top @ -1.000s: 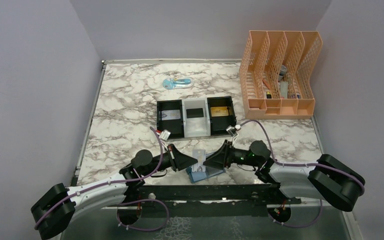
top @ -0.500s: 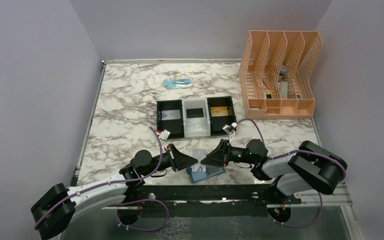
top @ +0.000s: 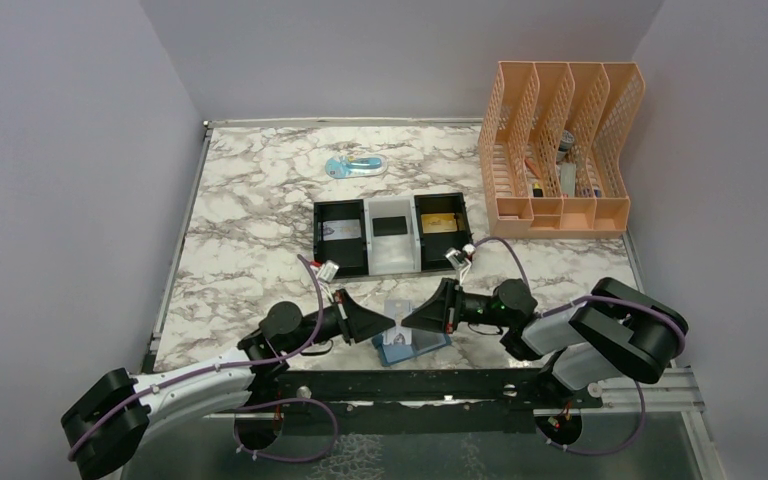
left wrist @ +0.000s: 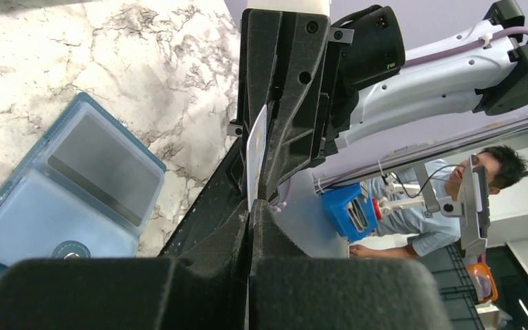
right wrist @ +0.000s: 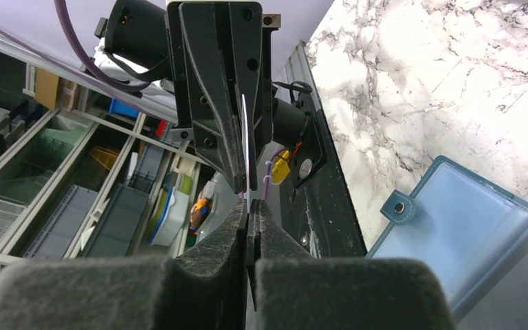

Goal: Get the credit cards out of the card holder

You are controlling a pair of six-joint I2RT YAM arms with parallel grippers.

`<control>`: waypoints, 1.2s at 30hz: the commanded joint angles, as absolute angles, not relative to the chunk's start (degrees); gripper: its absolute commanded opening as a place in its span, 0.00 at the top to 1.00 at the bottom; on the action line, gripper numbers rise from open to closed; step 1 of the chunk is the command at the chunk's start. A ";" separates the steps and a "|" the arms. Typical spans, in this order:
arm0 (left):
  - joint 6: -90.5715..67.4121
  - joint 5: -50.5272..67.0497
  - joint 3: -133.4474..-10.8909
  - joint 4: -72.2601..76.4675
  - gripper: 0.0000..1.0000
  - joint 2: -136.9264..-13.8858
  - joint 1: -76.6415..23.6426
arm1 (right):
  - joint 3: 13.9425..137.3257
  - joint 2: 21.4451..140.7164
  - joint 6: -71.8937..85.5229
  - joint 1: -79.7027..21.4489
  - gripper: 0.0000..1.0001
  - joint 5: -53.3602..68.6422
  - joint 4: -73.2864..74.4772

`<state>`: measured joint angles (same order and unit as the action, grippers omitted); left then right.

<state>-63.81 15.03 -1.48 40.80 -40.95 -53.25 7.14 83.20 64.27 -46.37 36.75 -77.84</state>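
The teal-blue card holder (top: 405, 348) lies open on the marble table at the near edge, pale blue inside; it shows in the left wrist view (left wrist: 75, 192) and the right wrist view (right wrist: 467, 240). A pale credit card (top: 397, 309) stands on edge above it, seen edge-on in the wrist views (left wrist: 254, 141) (right wrist: 245, 137). My left gripper (top: 388, 322) (left wrist: 249, 214) is shut on the card's left end. My right gripper (top: 408, 318) (right wrist: 249, 206) faces it and is shut on the card's right end.
A black-and-white three-compartment tray (top: 368, 262) behind the grippers holds a silver card (top: 342, 230), a black card (top: 392, 225) and a gold card (top: 441, 223). A peach file organizer (top: 560, 150) stands back right. A small blue object (top: 353, 166) lies at the back.
My right arm folded in and its gripper shifted slightly left onto the card. The left arm, the card and the card holder have stayed put.
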 commanded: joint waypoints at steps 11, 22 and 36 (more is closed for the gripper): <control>-59.81 11.97 -3.97 30.86 0.03 -40.48 -53.11 | 5.55 75.30 60.47 -45.77 0.99 32.25 -68.94; -50.49 -2.84 -17.54 -2.61 0.01 -36.58 -53.02 | 6.28 54.83 52.81 -45.70 0.99 20.97 -43.10; -39.18 -13.84 -39.91 -26.43 0.01 -50.00 -49.52 | 11.88 43.48 45.52 -45.70 0.99 12.96 -24.20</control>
<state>-45.15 -10.13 -33.08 -18.17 -47.16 -51.64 8.45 44.23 49.12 -46.00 16.67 -29.91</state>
